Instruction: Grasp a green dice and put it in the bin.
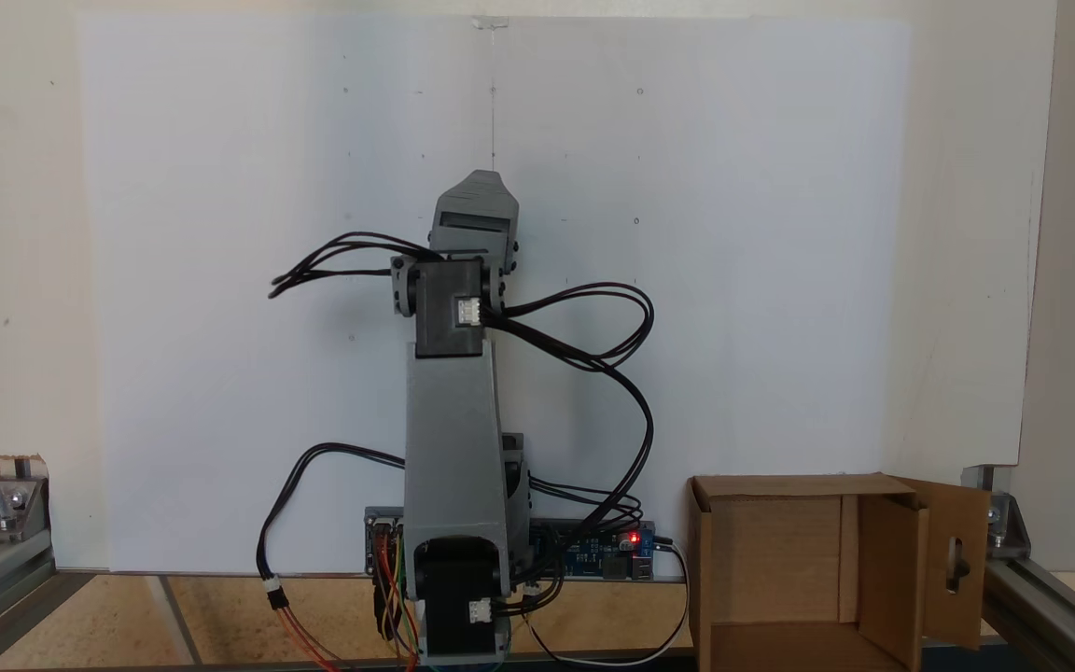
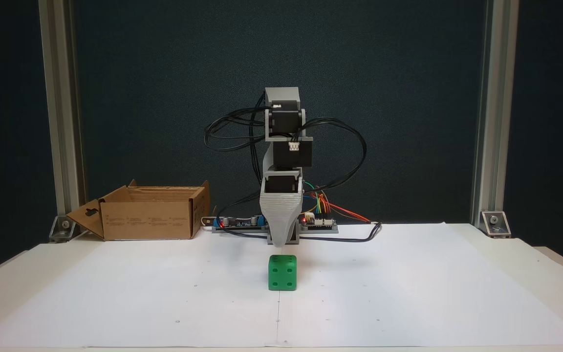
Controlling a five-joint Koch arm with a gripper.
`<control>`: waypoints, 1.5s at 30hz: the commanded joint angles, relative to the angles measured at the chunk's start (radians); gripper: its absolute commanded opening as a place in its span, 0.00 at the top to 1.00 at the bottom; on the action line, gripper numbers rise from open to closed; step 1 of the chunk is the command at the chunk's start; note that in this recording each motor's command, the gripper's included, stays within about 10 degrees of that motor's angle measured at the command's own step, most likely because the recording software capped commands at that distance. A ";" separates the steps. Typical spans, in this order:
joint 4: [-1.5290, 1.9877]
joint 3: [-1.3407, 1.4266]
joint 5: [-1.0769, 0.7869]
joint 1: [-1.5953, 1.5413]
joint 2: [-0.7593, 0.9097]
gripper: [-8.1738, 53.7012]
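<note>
The green dice (image 2: 282, 272) sits on the white paper at the centre of the table, a face with several pips turned to the camera. My gripper (image 2: 277, 242) points straight down, its grey tapered tip a little above and behind the dice. A single jaw faces the camera, so its opening cannot be judged. Seen from above the arm, the gripper (image 1: 481, 177) stretches away over the paper. The bin (image 2: 149, 221), a brown cardboard box with loose flaps, stands at the back left; from above, the bin (image 1: 715, 560) is at the lower right.
The arm's base and its controller board (image 2: 318, 222) with coloured wires sit at the back centre. Black cables (image 1: 593, 327) loop out from the arm. Aluminium frame posts (image 2: 487, 117) stand at the table's back corners. White paper (image 2: 408, 293) covers the table.
</note>
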 commanded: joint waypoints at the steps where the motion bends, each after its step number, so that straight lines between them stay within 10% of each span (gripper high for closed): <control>1: -0.015 -0.018 -0.025 -0.009 -0.011 0.17; 45: -0.127 0.006 -0.026 0.021 -0.153 0.17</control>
